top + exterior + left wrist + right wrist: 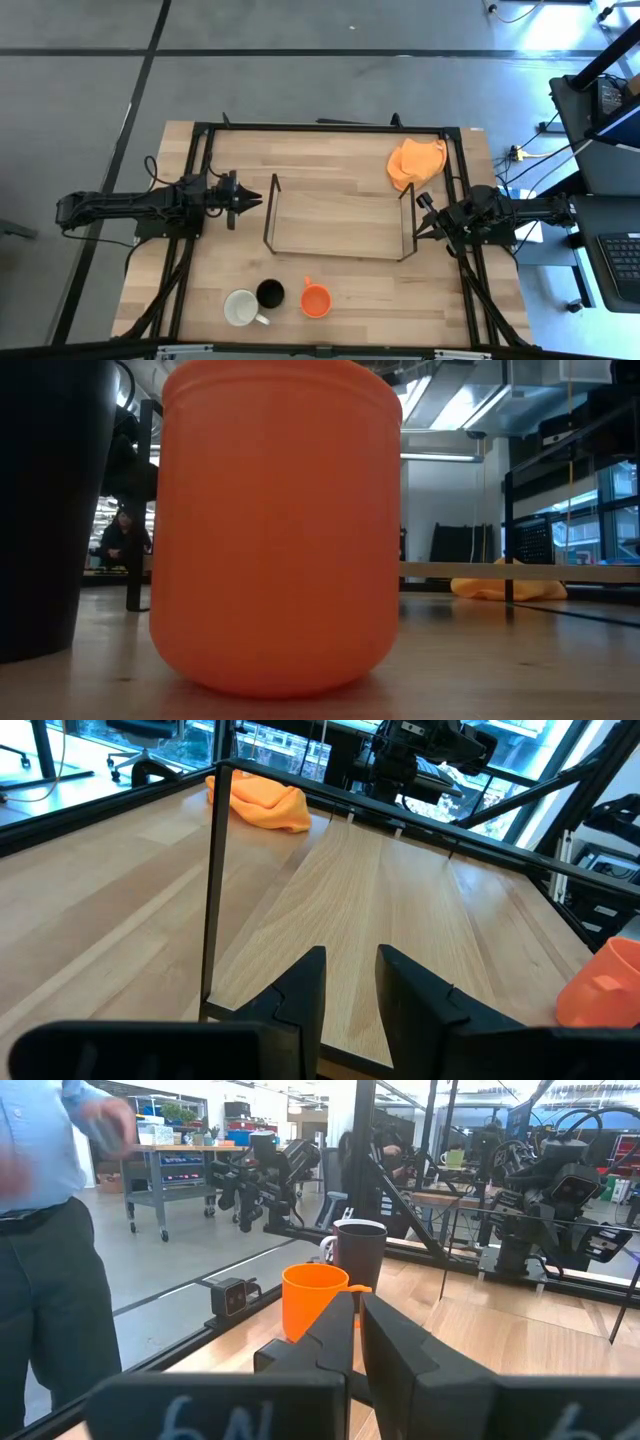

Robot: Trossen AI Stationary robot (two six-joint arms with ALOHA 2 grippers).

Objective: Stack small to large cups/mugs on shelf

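Flanking empty shelf (pixel 340 218), L gripper (pixel 262 198) jaws slightly apart, R gripper (pixel 421 200) closed (mugs (pixel 270 294) untouched).

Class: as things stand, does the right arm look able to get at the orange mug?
Probably yes. The right gripper sits beside the shelf, and bare table lies between it and the orange mug at the front edge; nothing visibly blocks that path.

A glossy white ceramic mug (pixel 241 307), a small black cup (pixel 270 293) and a bright orange plastic mug (pixel 316 300) stand on the pale striped wooden surface (pixel 330 155); thin black wire shelf (pixel 338 216); crumpled orange cloth (pixel 416 162).
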